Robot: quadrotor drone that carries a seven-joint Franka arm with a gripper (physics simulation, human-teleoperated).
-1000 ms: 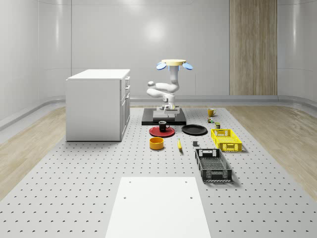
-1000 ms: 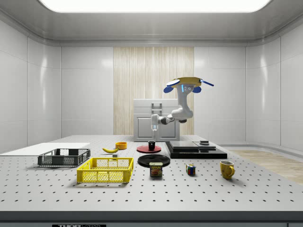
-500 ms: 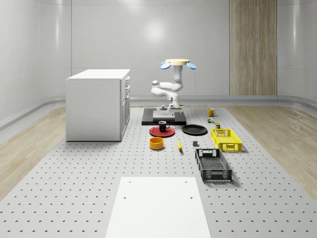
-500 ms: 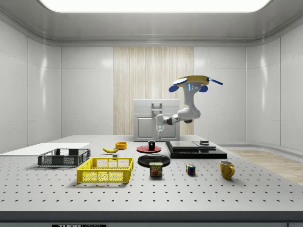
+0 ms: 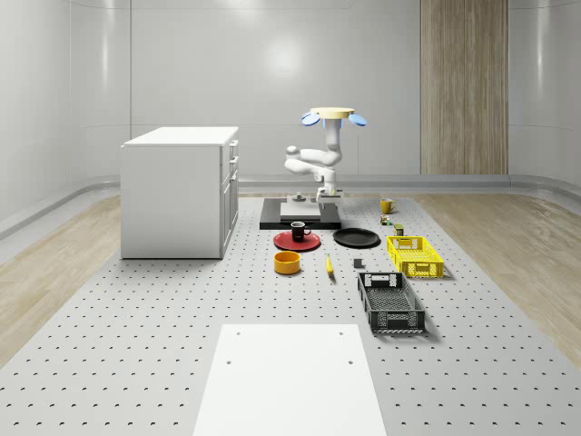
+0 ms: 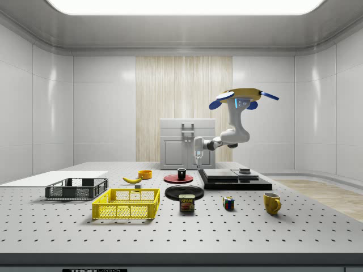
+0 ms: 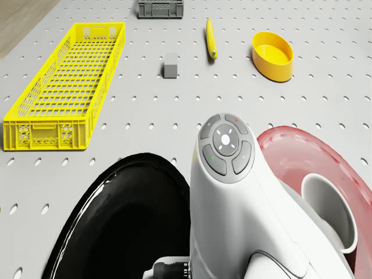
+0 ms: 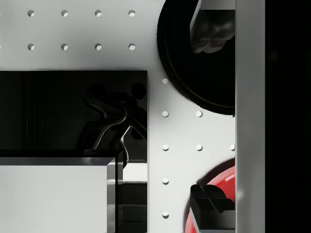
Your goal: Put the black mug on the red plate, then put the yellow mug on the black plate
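Observation:
The black mug stands upright on the red plate, also seen in the side view as mug and plate. Beside it lies the bare black plate. The yellow mug sits alone farther toward the whole-scene view's right. The drone hovers above the black platform. My gripper hangs open and empty over the platform's edge, above and between the two plates.
A white cabinet stands at the whole-scene view's left. In front of the plates lie a yellow bowl, a banana, a grey block, a yellow crate and a black crate. A can and a colour cube sit near the yellow mug.
The drone and arm have shifted toward the whole-scene view's right, carrying the gripper away from above the black mug. The mug stays on the red plate.

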